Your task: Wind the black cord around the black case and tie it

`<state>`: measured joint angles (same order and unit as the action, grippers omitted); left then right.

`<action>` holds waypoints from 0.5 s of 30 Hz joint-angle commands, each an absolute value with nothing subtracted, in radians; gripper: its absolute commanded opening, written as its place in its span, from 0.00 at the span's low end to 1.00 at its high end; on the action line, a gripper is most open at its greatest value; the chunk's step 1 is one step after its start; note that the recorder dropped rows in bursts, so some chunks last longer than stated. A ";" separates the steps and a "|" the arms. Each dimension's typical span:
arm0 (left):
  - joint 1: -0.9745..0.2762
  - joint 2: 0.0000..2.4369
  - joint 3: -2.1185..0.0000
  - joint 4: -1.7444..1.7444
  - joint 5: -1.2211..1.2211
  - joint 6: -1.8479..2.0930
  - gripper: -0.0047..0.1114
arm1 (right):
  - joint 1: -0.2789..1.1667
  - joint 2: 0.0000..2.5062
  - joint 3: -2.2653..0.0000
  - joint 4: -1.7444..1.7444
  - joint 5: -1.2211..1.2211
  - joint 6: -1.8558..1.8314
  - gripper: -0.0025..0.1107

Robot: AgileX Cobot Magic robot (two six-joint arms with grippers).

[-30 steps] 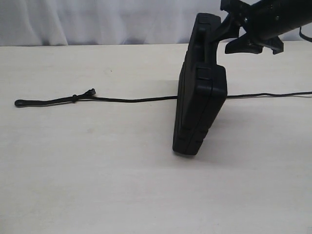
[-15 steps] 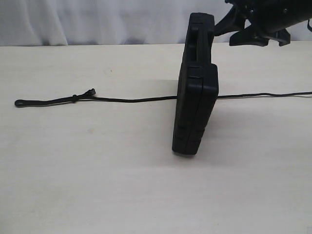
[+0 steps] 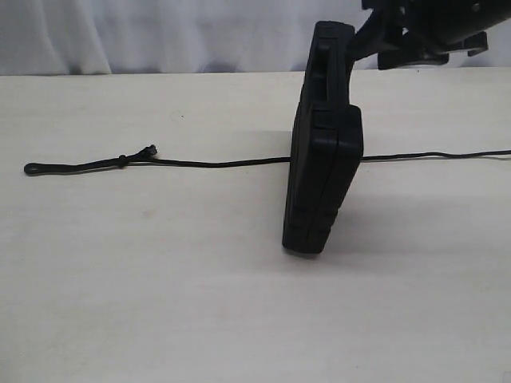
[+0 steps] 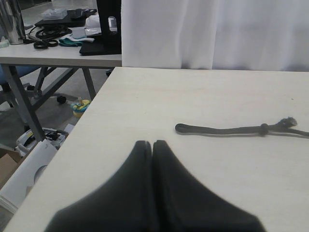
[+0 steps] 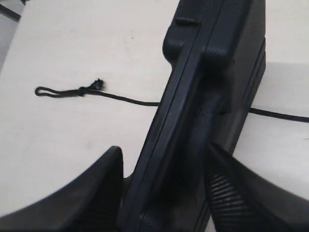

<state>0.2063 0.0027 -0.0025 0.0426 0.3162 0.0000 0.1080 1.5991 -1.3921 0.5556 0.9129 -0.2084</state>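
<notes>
The left gripper is not caught by the exterior view. In its own wrist view its two dark, blurred fingers are pressed together with nothing between them, above the bare left part of the table.

Farther right the cord is laid out flat on the table, running left to right. Its left end is folded into a small loop. A knot is seen just right of that, and a short frayed tail sticks up beside the line.

The cord is lost from sight where it meets the case and is picked up again on the case's right side. It cannot be told whether it passes under the case or behind it.

The case is stood on a narrow edge, right of centre, almost upright. Its handle end is raised toward the far side.

That end is straddled by the right gripper, whose fingers are half open on either side of it. The gripper is largely cut off by the top edge of the exterior view.

The cord's right stretch is cut off by the right edge.
</notes>
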 commanded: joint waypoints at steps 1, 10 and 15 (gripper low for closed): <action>0.207 0.000 0.000 0.042 0.309 0.000 0.04 | 0.198 1.613 -1.394 0.399 0.839 -0.084 0.47; 0.207 0.000 0.000 0.042 0.309 0.000 0.04 | 0.247 1.626 -1.396 0.305 0.767 0.020 0.48; 0.207 0.000 0.000 0.042 0.309 0.000 0.04 | 0.247 1.626 -1.396 0.244 0.769 0.058 0.48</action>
